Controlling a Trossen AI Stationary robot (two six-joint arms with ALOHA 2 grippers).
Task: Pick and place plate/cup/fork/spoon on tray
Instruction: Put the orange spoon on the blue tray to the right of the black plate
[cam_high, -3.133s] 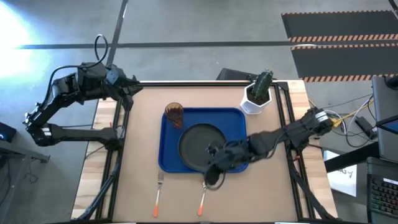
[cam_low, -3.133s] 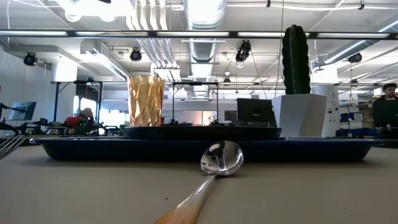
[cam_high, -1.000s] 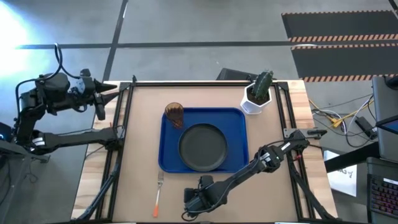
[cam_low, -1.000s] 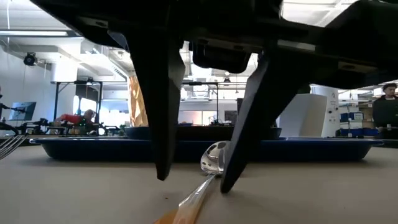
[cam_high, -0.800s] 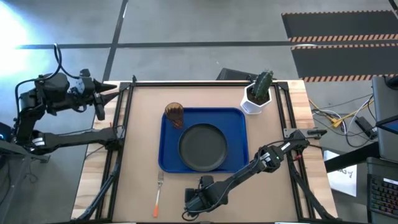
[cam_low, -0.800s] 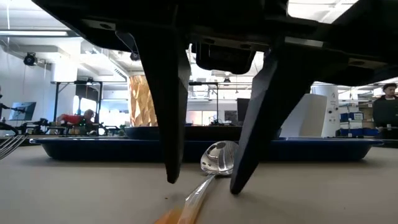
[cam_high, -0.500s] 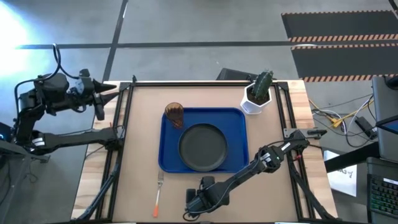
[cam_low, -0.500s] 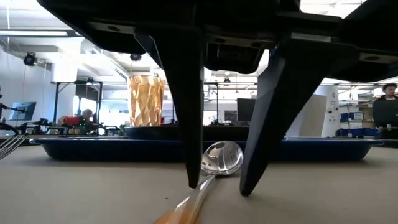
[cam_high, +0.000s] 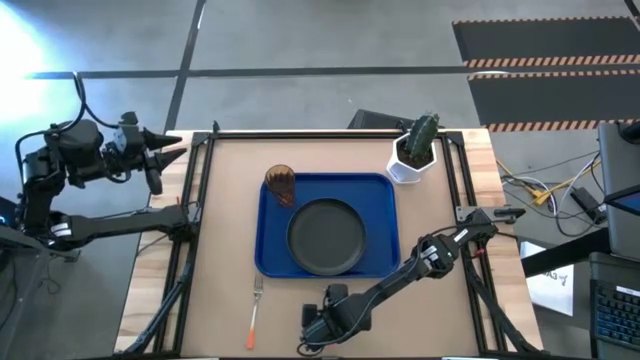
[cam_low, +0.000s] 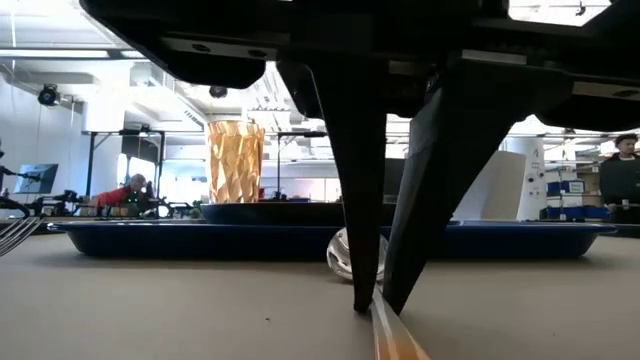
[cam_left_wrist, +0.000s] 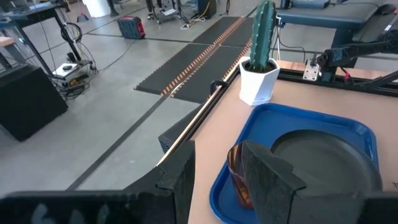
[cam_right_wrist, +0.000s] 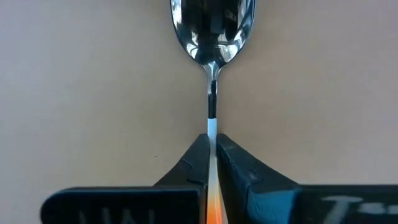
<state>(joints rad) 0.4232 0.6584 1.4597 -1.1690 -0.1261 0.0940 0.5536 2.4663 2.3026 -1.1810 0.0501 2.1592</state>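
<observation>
The spoon (cam_right_wrist: 212, 37) lies on the table in front of the blue tray (cam_high: 272, 255), its bowl toward the tray; in the high view my right gripper (cam_high: 322, 325) hides it. My right gripper (cam_low: 372, 300) is shut on the spoon's handle. The black plate (cam_high: 325, 237) and the amber cup (cam_high: 280, 185) stand on the tray. The fork (cam_high: 255, 308) lies flat on the table near the front edge, left of my right gripper. My left gripper (cam_high: 160, 152) is open and empty beyond the table's far left corner. My right gripper pinches the spoon's handle (cam_right_wrist: 212, 127) between its two fingertips, just behind the thin metal neck. The fingers (cam_low: 350, 200) come from above, pointing down, one on each side of the handle. The spoon lies on the table, its bowl (cam_low: 348, 255) toward the tray.
A white pot with a green cactus (cam_high: 415, 150) stands at the table's far right, just beyond the tray's corner. Bare tabletop lies to the left and right of the tray.
My right gripper has come down over the spoon's handle and shut on it. The spoon has turned on the table: in the low view its handle end has swung from the left to the right. My left arm has drawn a little farther from the table.
</observation>
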